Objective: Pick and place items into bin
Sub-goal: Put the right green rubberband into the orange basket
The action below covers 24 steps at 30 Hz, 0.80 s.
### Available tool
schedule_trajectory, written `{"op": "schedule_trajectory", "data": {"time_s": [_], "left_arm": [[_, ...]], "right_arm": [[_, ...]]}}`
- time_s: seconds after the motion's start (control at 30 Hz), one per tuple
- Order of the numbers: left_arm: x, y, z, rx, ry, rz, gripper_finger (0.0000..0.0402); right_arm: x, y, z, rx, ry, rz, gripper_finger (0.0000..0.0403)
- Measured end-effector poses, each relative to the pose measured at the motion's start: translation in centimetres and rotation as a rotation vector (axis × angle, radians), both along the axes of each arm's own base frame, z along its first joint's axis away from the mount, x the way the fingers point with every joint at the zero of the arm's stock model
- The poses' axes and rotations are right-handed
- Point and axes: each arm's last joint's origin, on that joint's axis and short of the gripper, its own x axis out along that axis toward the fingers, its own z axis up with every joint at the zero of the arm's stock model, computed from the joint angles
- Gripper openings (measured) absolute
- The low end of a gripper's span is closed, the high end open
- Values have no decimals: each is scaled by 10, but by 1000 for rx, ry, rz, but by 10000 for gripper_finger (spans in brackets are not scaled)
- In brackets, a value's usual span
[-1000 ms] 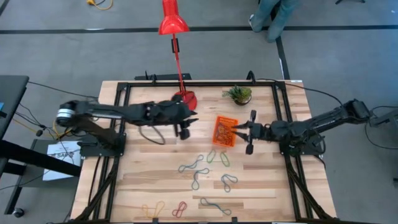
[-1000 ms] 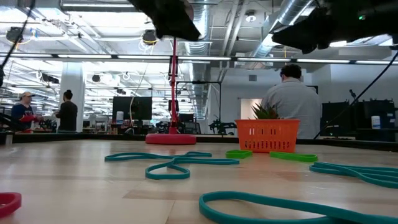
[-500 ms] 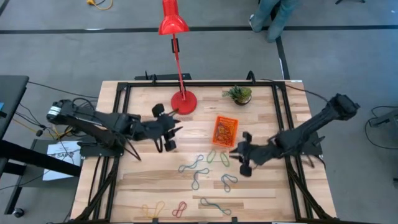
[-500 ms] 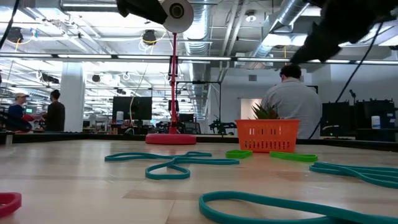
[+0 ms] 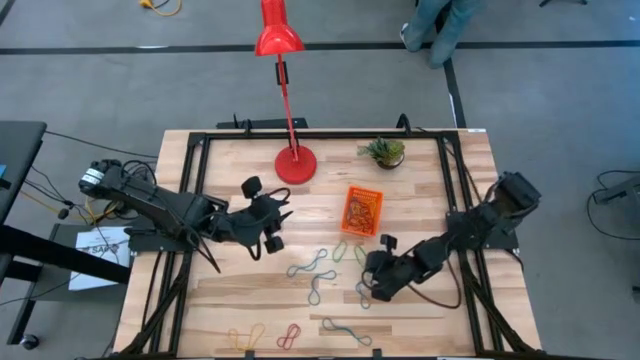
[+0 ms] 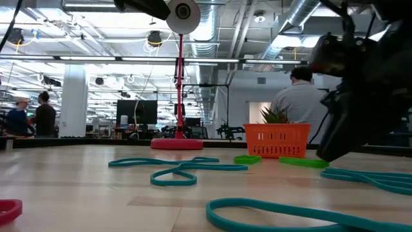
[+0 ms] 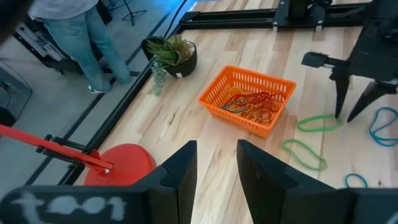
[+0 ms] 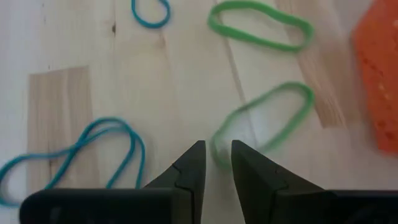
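Right claw (image 5: 372,283) is low over the pale wooden counter (image 5: 420,320), in front of the small bright orange plastic bin with low latticed walls (image 5: 361,211) and near the thin floppy looped bands (image 5: 340,250) lying there. In the right wrist view its two dark fingers (image 8: 191,169) stand only a narrow gap apart, with nothing between them, and their tips are just at the edge of a green looped band (image 8: 264,121); a second green band (image 8: 259,25) and teal bands (image 8: 74,158) lie near it, flat on the wood. The left claw (image 5: 272,228) waits over the counter's left half, near the red round lamp base (image 5: 295,164), its fingers (image 7: 180,177) a little apart and holding nothing. The bin stands beside a small potted plant (image 7: 174,55), and red, orange and yellow bands (image 7: 252,104) already lie inside it. More bands, yellow and red, lie at the counter's front edge (image 5: 262,336).
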Motion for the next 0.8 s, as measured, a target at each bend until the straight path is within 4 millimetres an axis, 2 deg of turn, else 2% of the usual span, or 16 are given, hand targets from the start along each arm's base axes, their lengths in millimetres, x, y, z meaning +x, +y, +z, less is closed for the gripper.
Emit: {"op": "schedule_trajectory", "data": {"time_s": [0.17,0.3,0.4,0.53,0.8], "left_arm": [[-1,1,-2,5,18,6,105],[-1,1,-2,6,21,7,105],[-2,1,-3,5,29,10,105],[-4,2,-5,0,48,21,105],[-5,2,-5,-14,50,33,105]], "right_arm": [[13,2,-1,26,29,42,70],[16,-1,-8,16,50,29,70],[17,-3,-12,9,58,19,70],[17,-4,-6,15,43,18,70],[15,-14,-5,-62,73,12,70]]}}
